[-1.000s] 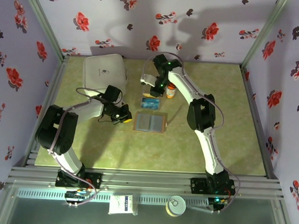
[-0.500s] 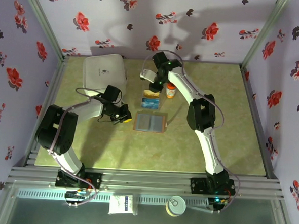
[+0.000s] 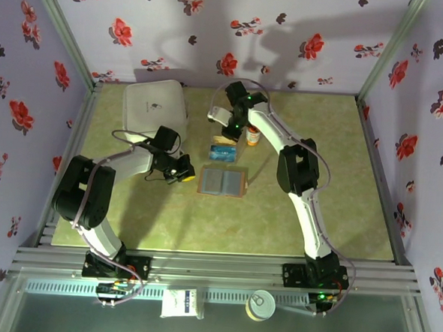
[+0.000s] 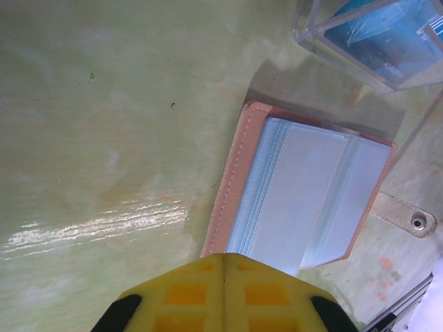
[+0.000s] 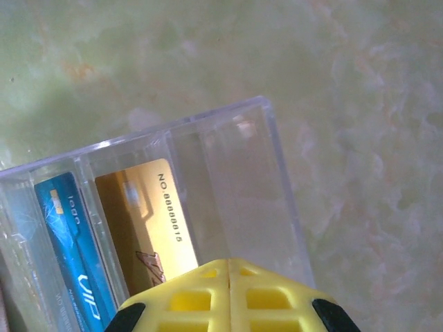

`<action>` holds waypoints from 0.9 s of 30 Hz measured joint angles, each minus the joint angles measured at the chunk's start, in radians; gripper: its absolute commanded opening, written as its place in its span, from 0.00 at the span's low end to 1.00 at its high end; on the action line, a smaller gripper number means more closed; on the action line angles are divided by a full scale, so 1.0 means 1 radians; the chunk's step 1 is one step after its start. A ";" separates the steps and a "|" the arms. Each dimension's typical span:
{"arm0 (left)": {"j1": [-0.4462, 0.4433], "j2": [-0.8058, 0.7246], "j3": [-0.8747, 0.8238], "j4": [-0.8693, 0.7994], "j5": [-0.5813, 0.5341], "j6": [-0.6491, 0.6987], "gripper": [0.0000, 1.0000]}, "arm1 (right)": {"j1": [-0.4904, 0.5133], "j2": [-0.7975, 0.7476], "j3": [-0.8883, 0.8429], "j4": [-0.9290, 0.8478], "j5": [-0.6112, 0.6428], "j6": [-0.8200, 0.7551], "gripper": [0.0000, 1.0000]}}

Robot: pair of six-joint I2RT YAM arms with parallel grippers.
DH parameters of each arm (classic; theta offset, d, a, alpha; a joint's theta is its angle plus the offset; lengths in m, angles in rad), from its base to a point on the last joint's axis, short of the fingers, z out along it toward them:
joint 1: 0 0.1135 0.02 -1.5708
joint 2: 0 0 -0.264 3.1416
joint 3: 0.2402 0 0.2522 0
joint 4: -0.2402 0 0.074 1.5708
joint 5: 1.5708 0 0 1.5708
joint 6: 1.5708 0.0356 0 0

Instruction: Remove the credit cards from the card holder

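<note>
A pale green table [image 3: 333, 188] with a marbled, slightly shiny surface carries a white square container [image 3: 156, 106] with rounded corners at its far left; a small bottle with an orange cap [image 3: 253, 136] stands upright near the far middle; near it, to the left, lies a clear plastic box [image 5: 235, 180], divided by thin walls into narrow compartments; lilac walls [image 3: 215, 30] with red and dark flowers close three sides; below the metal rail [image 3: 215, 267] at the near edge lie a white packet [image 3: 182, 302] and a round silvery object [image 3: 260, 304].

You get bright, uneven overhead light. Shadows fall on the back wall [image 3: 215, 23]. Glare streaks the counter [image 4: 90, 225] in the left wrist view; both wrist views show yellow fingertips at the bottom.
</note>
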State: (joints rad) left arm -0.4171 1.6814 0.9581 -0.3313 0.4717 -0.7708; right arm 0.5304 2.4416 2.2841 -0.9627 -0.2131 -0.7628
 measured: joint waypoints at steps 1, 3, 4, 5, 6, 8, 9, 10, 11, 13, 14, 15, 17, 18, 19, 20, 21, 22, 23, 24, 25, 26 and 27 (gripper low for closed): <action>0.000 0.000 0.000 0.000 0.000 0.000 0.02 | 0.001 0.000 0.000 -0.002 0.000 -0.001 0.06; 0.002 0.000 0.000 0.000 0.000 0.000 0.02 | 0.003 -0.001 -0.001 -0.003 0.000 -0.004 0.06; 0.002 0.000 0.000 -0.001 0.000 0.000 0.02 | 0.003 -0.001 -0.001 -0.004 0.000 -0.004 0.06; 0.002 0.000 0.000 -0.002 0.000 0.000 0.02 | 0.003 -0.001 -0.001 -0.004 0.000 -0.005 0.06; 0.003 0.000 0.000 -0.003 0.000 0.000 0.02 | 0.003 -0.001 -0.001 -0.004 0.000 -0.009 0.06; 0.003 0.000 0.000 -0.005 0.000 0.000 0.02 | 0.004 -0.001 -0.001 -0.007 0.000 -0.016 0.06; 0.003 0.000 0.000 -0.006 0.000 0.000 0.02 | 0.004 -0.001 -0.001 -0.007 0.000 -0.019 0.06; 0.003 0.000 0.000 -0.006 0.000 0.000 0.02 | 0.005 -0.001 -0.001 -0.007 0.000 -0.021 0.07; 0.003 0.000 0.000 -0.006 0.000 0.000 0.02 | 0.005 -0.001 -0.001 -0.007 0.001 -0.022 0.07; 0.003 0.000 0.000 -0.006 0.000 0.000 0.02 | 0.005 -0.001 -0.001 -0.006 0.005 -0.021 0.09; 0.003 0.000 0.000 -0.006 0.000 0.000 0.02 | 0.005 -0.001 -0.001 -0.006 0.006 -0.018 0.11; 0.003 0.000 0.000 -0.006 0.000 0.000 0.02 | 0.005 -0.003 -0.002 -0.003 0.009 -0.013 0.13; 0.003 0.000 0.000 -0.006 0.000 0.000 0.02 | 0.005 -0.009 -0.009 0.005 0.016 -0.003 0.15; 0.003 0.000 0.000 -0.006 0.001 0.000 0.02 | 0.006 -0.015 -0.016 0.010 0.021 0.005 0.16; 0.003 0.000 0.000 -0.006 0.001 0.000 0.02 | 0.006 -0.023 -0.025 0.017 0.027 0.014 0.17; 0.003 0.000 0.000 -0.005 0.003 0.000 0.02 | 0.008 -0.036 -0.039 0.025 0.032 0.026 0.18; 0.003 0.000 0.000 -0.003 0.004 0.000 0.02 | 0.010 -0.050 -0.055 0.033 0.035 0.039 0.20; 0.003 0.001 0.000 -0.001 0.005 0.000 0.02 | 0.013 -0.068 -0.076 0.045 0.039 0.054 0.21; 0.003 0.003 0.000 0.004 0.008 0.000 0.02 | 0.018 -0.089 -0.101 0.061 0.044 0.069 0.22; 0.003 0.006 0.000 0.010 0.011 -0.001 0.02 | 0.023 -0.111 -0.129 0.077 0.051 0.091 0.22; 0.003 0.010 0.000 0.014 0.013 -0.001 0.02 | 0.029 -0.135 -0.156 0.093 0.055 0.114 0.23; 0.003 0.016 0.002 0.018 0.016 -0.001 0.02 | 0.037 -0.162 -0.190 0.116 0.061 0.140 0.23; 0.003 0.022 0.002 0.024 0.019 -0.001 0.02 | 0.046 -0.190 -0.225 0.139 0.066 0.169 0.24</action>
State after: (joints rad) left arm -0.4137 1.7035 0.9604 -0.3073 0.4904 -0.7715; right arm 0.5766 2.2513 2.0586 -0.8234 -0.1471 -0.5934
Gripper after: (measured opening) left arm 0.038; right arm 0.232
